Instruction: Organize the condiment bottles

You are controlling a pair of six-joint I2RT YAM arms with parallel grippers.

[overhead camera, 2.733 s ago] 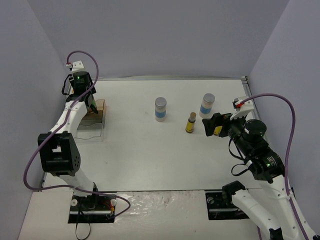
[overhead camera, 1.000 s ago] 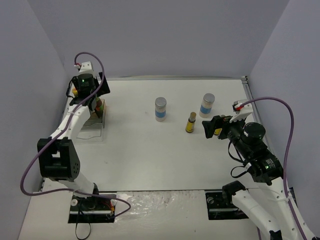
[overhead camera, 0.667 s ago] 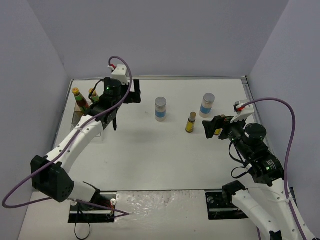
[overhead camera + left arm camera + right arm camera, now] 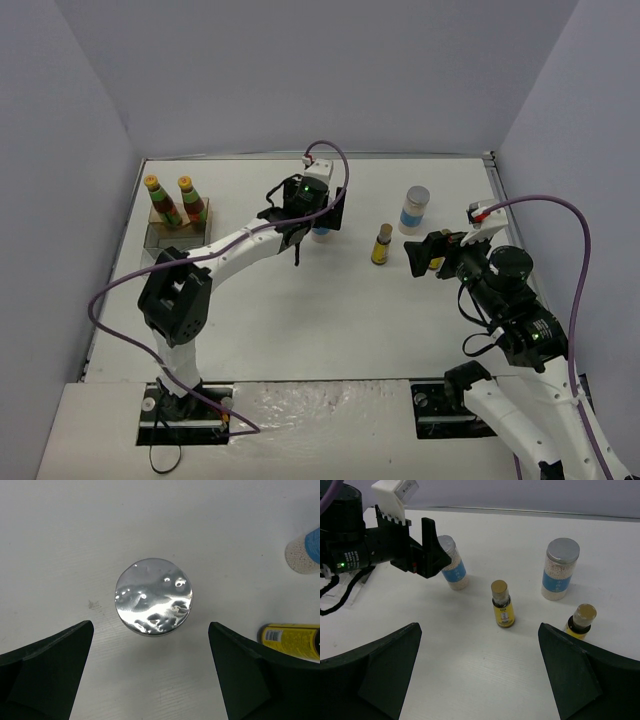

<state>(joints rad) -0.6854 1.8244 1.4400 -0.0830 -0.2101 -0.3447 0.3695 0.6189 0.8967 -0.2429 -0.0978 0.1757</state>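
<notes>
Two dark bottles with orange caps (image 4: 157, 200) (image 4: 191, 200) stand at the back of the clear tray (image 4: 178, 238) on the left. My left gripper (image 4: 316, 214) hangs open straight above a white silver-lidded jar; its lid (image 4: 154, 596) shows between the wide-apart fingers (image 4: 50, 665), untouched. The second jar (image 4: 414, 209) (image 4: 560, 569) stands to the right. One small yellow bottle (image 4: 381, 245) (image 4: 502, 604) is mid-table. Another yellow bottle (image 4: 581, 621) sits near my right gripper (image 4: 426, 254), which is open and holds nothing.
Purple walls close the table on the left, back and right. The left arm stretches across the table from the near left base to the middle. Bare white tabletop lies between the tray and the jars.
My left arm has swung from the tray at the far left to above the left jar, leaving both dark bottles standing there. The right arm has barely moved.
</notes>
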